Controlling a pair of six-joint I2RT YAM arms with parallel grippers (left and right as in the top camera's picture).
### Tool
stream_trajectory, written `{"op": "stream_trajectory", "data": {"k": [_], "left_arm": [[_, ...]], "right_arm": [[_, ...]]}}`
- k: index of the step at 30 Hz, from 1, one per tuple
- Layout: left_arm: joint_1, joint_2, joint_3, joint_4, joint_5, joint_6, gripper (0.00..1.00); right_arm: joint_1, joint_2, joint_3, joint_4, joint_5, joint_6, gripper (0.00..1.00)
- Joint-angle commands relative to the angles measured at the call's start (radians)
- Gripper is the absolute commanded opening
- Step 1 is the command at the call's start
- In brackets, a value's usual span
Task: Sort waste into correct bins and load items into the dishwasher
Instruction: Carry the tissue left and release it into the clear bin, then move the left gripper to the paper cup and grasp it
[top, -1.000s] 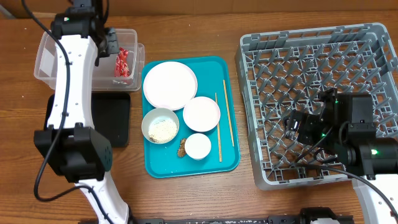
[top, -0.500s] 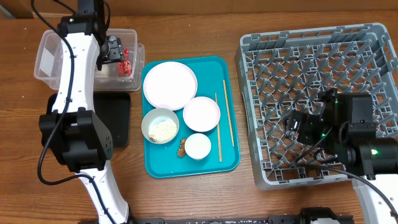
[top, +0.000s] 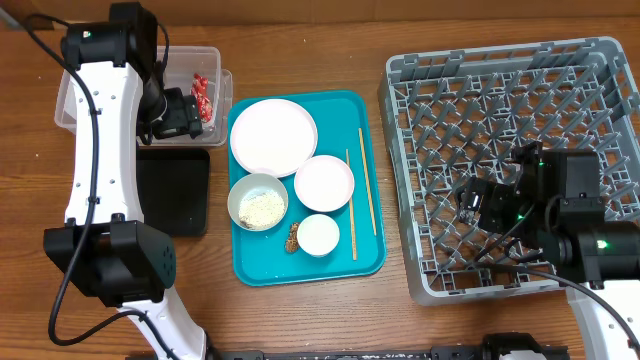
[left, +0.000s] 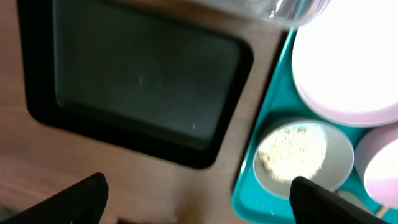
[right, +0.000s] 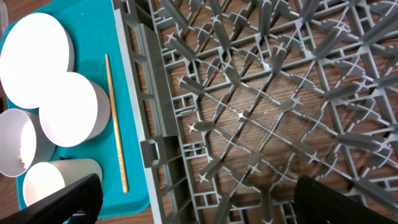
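Left gripper: jaws spread wide, holding nothing, above the black tray, near the clear tub.
Right gripper: jaws spread wide, empty, over the grey dish rack.
Red snack wrapper: lying inside the clear tub.
Teal tray: carries the white plate, the rice bowl, the brown scrap and the chopsticks.
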Motion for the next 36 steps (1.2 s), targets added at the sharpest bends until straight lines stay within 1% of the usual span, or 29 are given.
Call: {"op": "stream_trajectory", "data": {"k": [1,6,10,13,14,17,19,22,24,26,31,34,36], "left_arm": [[0.002,-0.01,0.003,-0.038,0.051,-0.047,0.95],[0.0,-0.035,-0.034,-0.038,0.164,0.01,0.96],[-0.012,-0.107,-0.134,-0.038,0.17,0.016,0.96],[-0.025,-0.195,-0.235,-0.038,0.171,0.018,0.96],[-0.031,-0.267,-0.302,-0.038,0.171,0.018,0.95],[-0.041,-0.407,-0.401,-0.023,0.137,0.018,0.95],[-0.05,-0.496,-0.46,0.021,0.126,0.014,0.95],[-0.07,-0.636,-0.554,0.132,0.135,0.009,0.96],[-0.08,-0.702,-0.605,0.207,0.138,0.01,1.0],[-0.087,-0.752,-0.657,0.29,0.158,0.01,1.0],[-0.107,-0.75,-0.743,0.402,0.256,0.023,0.99],[-0.146,-0.71,-0.791,0.444,0.366,0.077,0.96],[-0.177,-0.681,-0.809,0.455,0.404,0.096,0.96]], "right_arm": [[0.005,-0.009,0.035,-0.004,0.004,0.001,1.0],[0.005,-0.009,0.035,-0.02,0.004,0.001,1.0],[0.005,-0.009,0.035,-0.03,0.005,0.001,1.0],[0.005,-0.009,0.035,-0.026,0.005,0.001,1.0],[0.005,-0.009,0.035,-0.02,0.005,0.001,1.0],[0.005,-0.009,0.035,-0.008,0.005,0.001,1.0],[0.005,-0.009,0.035,-0.003,0.004,0.001,1.0],[0.005,-0.009,0.035,0.006,0.004,0.001,1.0],[0.005,-0.009,0.035,0.013,0.004,0.001,1.0],[0.005,-0.009,0.035,0.016,0.004,0.001,1.0],[0.005,-0.009,0.035,0.015,0.004,0.001,1.0],[0.005,-0.009,0.035,0.015,0.004,0.001,1.0],[0.005,-0.009,0.035,0.015,0.004,0.001,1.0]]}}
